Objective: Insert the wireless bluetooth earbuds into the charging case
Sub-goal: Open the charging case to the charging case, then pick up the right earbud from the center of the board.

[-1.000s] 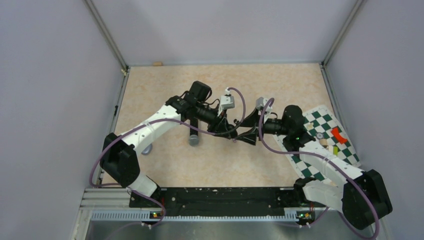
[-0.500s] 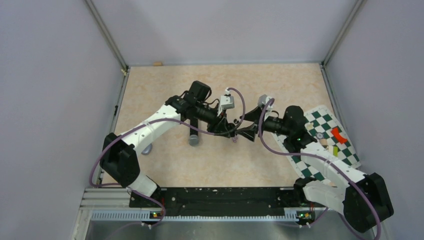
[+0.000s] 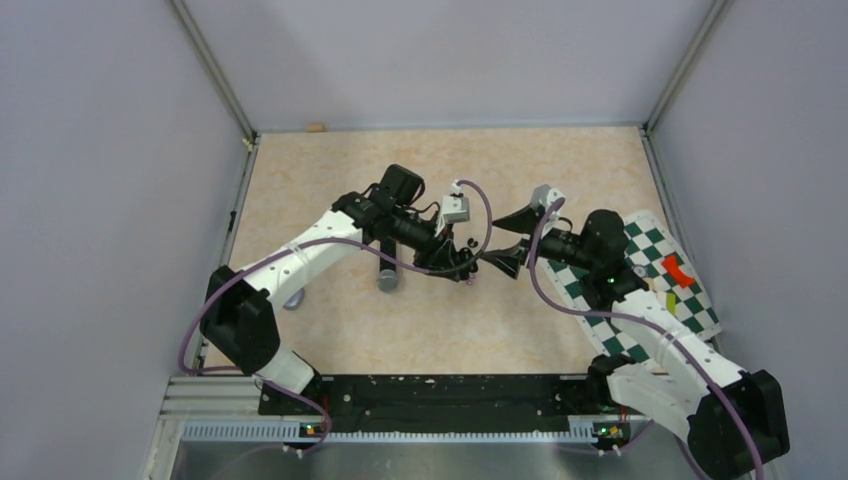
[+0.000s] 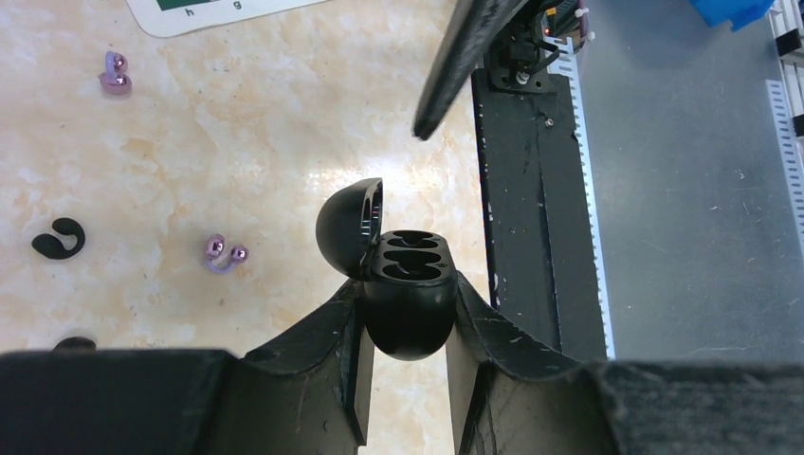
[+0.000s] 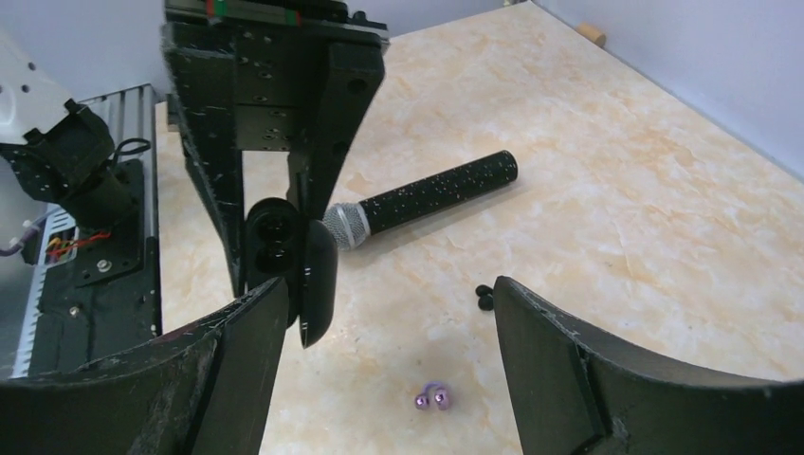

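Observation:
My left gripper (image 4: 410, 327) is shut on the black round charging case (image 4: 410, 303) and holds it above the table, its lid (image 4: 348, 226) hinged open to the left. The case also shows in the right wrist view (image 5: 283, 242). My right gripper (image 5: 389, 289) is open wide and empty, just right of the case; in the top view (image 3: 512, 240) it faces the left gripper (image 3: 464, 264). Purple earbuds (image 4: 224, 254) (image 4: 115, 74) and a black curled earbud (image 4: 59, 239) lie on the table. One purple earbud (image 5: 431, 398) and a black one (image 5: 484, 297) lie below the right gripper.
A black microphone (image 5: 422, 199) with a silver head lies on the table under the left arm (image 3: 388, 281). A green-and-white chequered mat (image 3: 655, 250) with small pieces lies at the right. The black rail (image 4: 531, 209) runs along the near edge.
My right gripper has opened wide and drawn back to the right, away from the case. The left gripper has kept the case nearly still.

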You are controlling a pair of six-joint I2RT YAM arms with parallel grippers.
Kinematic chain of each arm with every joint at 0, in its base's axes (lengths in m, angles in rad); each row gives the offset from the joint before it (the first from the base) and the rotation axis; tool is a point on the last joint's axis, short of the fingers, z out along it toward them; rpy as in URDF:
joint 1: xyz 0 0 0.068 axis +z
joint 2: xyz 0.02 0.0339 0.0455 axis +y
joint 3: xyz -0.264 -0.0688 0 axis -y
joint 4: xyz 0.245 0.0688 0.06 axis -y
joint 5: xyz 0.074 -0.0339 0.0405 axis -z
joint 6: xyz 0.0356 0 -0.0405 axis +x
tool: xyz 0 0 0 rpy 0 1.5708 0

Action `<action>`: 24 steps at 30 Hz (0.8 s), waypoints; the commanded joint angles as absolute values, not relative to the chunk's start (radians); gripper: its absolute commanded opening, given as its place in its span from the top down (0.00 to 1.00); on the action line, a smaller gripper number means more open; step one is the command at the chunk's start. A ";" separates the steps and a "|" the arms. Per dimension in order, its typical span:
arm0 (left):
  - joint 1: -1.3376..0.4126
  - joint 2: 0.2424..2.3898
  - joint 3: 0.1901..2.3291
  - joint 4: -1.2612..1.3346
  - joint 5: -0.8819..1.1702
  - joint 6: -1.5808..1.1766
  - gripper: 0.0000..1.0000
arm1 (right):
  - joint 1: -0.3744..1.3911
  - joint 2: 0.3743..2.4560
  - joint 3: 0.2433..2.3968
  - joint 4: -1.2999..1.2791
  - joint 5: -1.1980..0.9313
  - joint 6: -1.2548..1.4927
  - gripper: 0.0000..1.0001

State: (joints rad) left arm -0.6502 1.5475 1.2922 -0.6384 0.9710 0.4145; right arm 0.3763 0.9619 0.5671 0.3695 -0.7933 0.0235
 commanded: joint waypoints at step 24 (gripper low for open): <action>-0.393 1.214 0.906 -0.166 1.131 0.250 1.00 | 0.261 1.259 0.893 -0.085 -0.524 -0.314 0.13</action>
State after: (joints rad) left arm -0.3916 1.3266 1.0348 -0.5697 1.1458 0.4530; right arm 0.2703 1.2461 0.8474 0.0120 -0.5274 -0.1822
